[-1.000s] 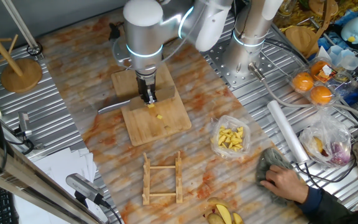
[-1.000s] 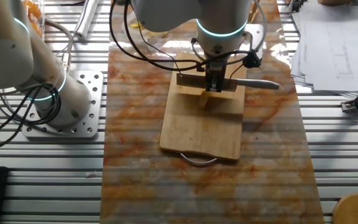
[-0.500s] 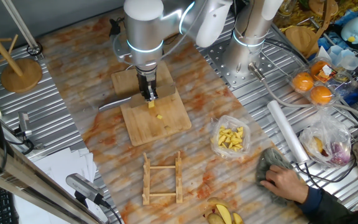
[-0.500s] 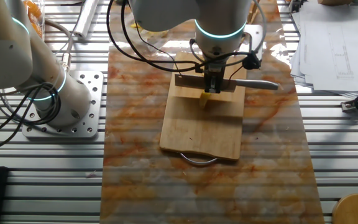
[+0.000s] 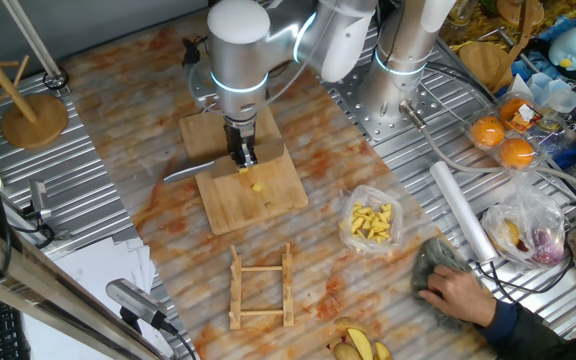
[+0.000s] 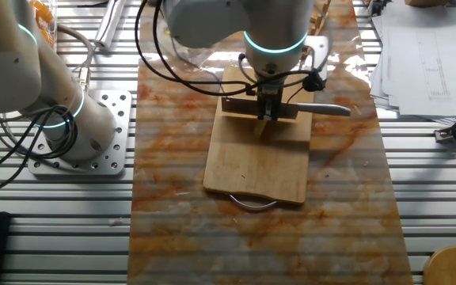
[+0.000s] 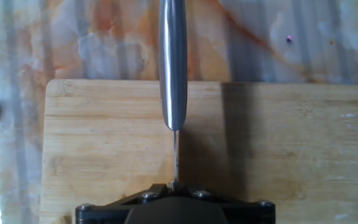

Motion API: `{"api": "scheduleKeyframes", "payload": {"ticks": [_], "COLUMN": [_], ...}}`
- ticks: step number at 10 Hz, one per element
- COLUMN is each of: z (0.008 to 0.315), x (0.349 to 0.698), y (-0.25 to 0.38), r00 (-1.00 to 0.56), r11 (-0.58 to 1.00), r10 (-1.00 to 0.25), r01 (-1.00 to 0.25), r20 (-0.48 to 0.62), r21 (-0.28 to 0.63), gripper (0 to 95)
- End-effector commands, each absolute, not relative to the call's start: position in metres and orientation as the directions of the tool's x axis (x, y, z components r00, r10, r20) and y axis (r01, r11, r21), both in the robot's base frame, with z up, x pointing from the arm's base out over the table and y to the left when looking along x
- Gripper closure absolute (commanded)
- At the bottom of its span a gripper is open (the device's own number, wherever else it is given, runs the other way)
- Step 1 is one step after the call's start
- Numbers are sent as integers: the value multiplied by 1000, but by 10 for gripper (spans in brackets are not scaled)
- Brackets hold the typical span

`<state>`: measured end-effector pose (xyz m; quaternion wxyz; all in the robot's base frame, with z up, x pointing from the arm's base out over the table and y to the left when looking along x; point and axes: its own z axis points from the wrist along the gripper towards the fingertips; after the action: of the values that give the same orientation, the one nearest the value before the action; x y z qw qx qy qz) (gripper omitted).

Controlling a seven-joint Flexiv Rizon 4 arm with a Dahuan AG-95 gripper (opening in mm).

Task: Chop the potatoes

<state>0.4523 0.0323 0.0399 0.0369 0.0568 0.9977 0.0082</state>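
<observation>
1. Wooden stand point(image 5: 30, 108), far left of the cutting board, on the ribbed metal part of the table point(image 5: 108, 215).
2. Knife point(image 5: 190, 171): metal handle sticks out past the left edge of the cutting board in one fixed view. Blade runs edge-on across the board under the gripper. In the hand view the handle point(image 7: 173, 62) points straight away, over the board's far edge.
3. Cutting board point(image 5: 268, 195), on the marbled mat, taken as landmark. Only the marbled mat lies just behind it.
4. Gripper point(image 5: 241, 156), directly over the board; jaws closed on the knife at the blade's back.
5. Potatoes point(image 5: 256, 185): small yellow bits on the board, just right of and below the gripper. From the other fixed view a yellow piece point(image 6: 260, 127) sits right under the blade.
6. Wooden rack point(image 5: 261, 288), lying flat in front of the board.
7. Clear tub of yellow pieces point(image 5: 372, 222), right of the board.
8. Person's hand point(image 5: 455, 293) on a grey cloth, far right of the board.
</observation>
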Motion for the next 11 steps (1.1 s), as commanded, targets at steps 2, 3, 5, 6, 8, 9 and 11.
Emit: {"api": "scheduleKeyframes", "payload": {"ticks": [2, 3, 5, 6, 8, 9, 11], "z": [39, 38, 50, 54, 60, 62, 63], "x": [453, 453, 454, 454, 454, 453, 452], "y": [34, 35, 34, 34, 30, 28, 26], "r00": [-992, -991, -987, -988, -990, -991, -990], "r11": [994, 993, 986, 987, 990, 991, 991], "r10": [111, 114, 142, 138, 121, 117, 120], "r01": [109, 112, 134, 131, 115, 111, 115], "r20": [-65, -70, -76, -73, -71, -70, -69], "r21": [24, 26, 95, 94, 79, 80, 74], "gripper": [950, 950, 950, 950, 950, 950, 950]}}
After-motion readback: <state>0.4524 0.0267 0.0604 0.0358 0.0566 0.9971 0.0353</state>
